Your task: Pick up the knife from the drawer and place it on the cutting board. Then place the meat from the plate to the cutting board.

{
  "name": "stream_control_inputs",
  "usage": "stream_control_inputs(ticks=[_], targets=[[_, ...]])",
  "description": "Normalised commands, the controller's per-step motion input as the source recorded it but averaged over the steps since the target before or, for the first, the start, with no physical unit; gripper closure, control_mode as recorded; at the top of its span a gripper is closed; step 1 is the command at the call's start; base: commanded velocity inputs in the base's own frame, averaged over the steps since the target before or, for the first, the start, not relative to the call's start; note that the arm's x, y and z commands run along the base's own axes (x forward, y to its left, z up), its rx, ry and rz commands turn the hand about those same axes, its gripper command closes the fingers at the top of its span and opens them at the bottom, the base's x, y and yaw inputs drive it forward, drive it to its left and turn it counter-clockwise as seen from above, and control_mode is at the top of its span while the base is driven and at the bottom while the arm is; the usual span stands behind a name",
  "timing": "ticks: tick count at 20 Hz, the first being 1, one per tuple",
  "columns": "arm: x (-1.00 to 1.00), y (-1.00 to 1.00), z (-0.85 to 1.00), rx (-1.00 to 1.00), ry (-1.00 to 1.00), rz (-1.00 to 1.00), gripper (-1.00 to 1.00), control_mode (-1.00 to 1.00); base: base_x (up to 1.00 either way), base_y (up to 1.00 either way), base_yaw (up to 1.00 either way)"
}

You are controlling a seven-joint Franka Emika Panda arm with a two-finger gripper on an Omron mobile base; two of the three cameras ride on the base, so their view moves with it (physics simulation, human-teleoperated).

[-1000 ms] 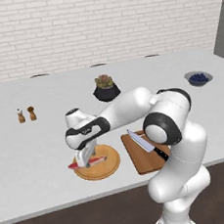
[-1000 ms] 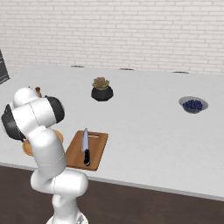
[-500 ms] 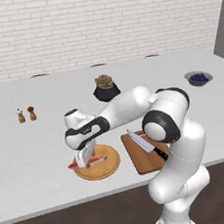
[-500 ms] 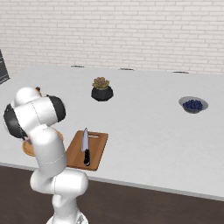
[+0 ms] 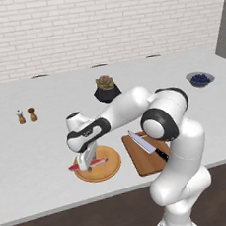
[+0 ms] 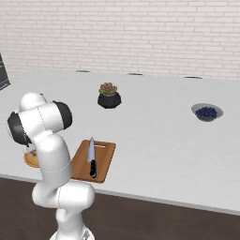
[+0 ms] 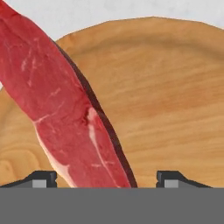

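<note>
Red meat lies on the plate between claw tips.

Potted succulent beyond pincer, toward wall. Two small shakers, probably salt and pepper, off to its left. Bowl of blueberries far right.

I see the knife lying flat on the cutting board, its silver blade pointing away from me and its black handle at the near end. The board is reddish-brown and sits just right of the round wooden plate. The red meat strip lies on the plate, with pale streaks along it.
</note>
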Motion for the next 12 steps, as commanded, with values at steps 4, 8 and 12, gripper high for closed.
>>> stream_control_inputs(ticks=[4,8,12], targets=[[0.0,0.0,-0.41,0.0,0.04,0.01,-1.0,-1.0,0.0,0.0,0.0],[0.0,0.0,-0.33,0.0,0.01,0.0,-1.0,-1.0,0.0,0.0,0.0],[-0.02,0.0,-0.06,0.0,-0.04,0.0,-1.0,-1.0,0.0,0.0,0.0]])
